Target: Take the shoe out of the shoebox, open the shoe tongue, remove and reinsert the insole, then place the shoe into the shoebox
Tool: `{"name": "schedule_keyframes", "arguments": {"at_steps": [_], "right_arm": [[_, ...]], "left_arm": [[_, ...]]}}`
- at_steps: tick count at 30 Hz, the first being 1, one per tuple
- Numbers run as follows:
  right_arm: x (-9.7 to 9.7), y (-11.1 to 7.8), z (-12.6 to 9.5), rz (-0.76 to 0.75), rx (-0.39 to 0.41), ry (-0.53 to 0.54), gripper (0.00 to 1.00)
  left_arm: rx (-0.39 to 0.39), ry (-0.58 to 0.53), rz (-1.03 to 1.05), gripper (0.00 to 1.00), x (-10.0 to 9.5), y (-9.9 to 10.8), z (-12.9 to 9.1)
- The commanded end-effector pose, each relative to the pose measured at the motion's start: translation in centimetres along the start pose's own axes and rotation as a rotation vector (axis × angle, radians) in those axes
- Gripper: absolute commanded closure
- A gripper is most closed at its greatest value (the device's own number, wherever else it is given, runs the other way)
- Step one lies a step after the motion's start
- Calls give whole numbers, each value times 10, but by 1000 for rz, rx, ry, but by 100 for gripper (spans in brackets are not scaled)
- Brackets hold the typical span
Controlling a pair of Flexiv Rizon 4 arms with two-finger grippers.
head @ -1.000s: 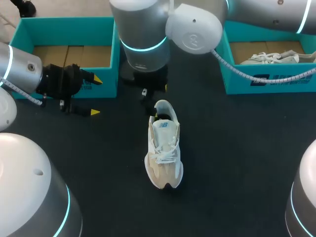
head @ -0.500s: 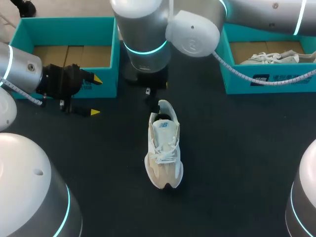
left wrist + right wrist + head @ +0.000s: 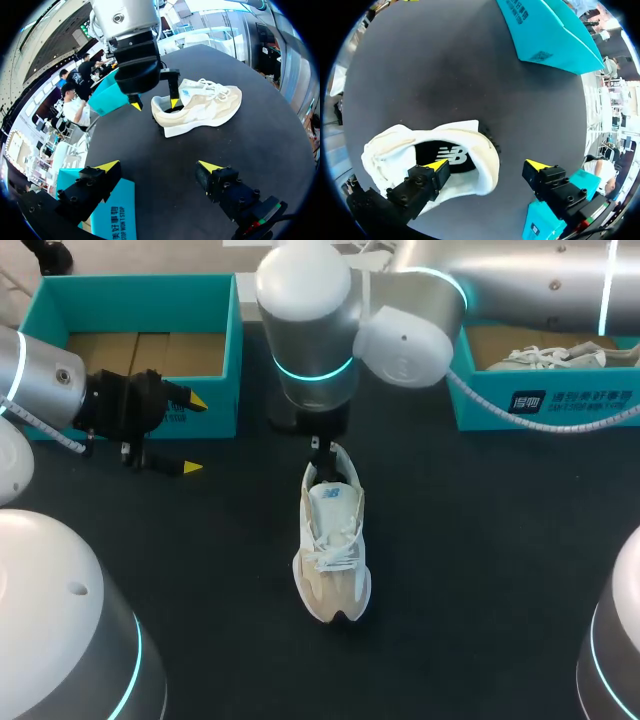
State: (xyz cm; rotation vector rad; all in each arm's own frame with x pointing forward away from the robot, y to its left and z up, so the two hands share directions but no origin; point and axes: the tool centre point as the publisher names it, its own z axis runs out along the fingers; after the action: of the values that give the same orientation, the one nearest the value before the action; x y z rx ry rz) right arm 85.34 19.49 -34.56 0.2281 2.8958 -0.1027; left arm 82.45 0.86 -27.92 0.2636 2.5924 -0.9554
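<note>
One shoe (image 3: 333,540) is out on the dark table (image 3: 480,540), upright on its sole, toe toward the robot, laces snug, well apart from both teal boxes. The right gripper (image 3: 487,165) is right over the heel, fingers spread and holding nothing. One tip sits above the black insole (image 3: 451,155) in the opening, the other outside the heel collar (image 3: 490,172). The left gripper (image 3: 159,166), spread wide and empty too, hangs beside the left shoebox (image 3: 140,288), well away from the action. The risk as I read it: nothing pins the shoe, so a pinch at the collar could drag or tip it. And with the tongue laced down, the insole may jam on its way out.
</note>
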Motion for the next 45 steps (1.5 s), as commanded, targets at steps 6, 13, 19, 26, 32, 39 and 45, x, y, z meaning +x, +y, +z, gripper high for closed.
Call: {"name": "schedule_keyframes", "arguments": {"at_steps": [6,13,19,26,32,39,45], "right_arm": [[-1,1,35,21,19,4,75],[1,0,40,38,48,-19,100],[0,-5,32,112,44,-35,100],[-18,-21,-32,103,42,-41,100],[-38,-30,-108,36,21,-6,100],[-65,-42,-179,-9,-17,-12,100],[-81,-50,-208,-21,-30,0,100]], "left_arm": [[-1,0,1,0,1,0,0],[-1,0,1,0,1,0,0],[-1,0,1,0,1,0,0],[-1,0,1,0,1,0,0],[-1,0,1,0,1,0,0],[-1,0,1,0,1,0,0],[-1,0,1,0,1,0,0]]}}
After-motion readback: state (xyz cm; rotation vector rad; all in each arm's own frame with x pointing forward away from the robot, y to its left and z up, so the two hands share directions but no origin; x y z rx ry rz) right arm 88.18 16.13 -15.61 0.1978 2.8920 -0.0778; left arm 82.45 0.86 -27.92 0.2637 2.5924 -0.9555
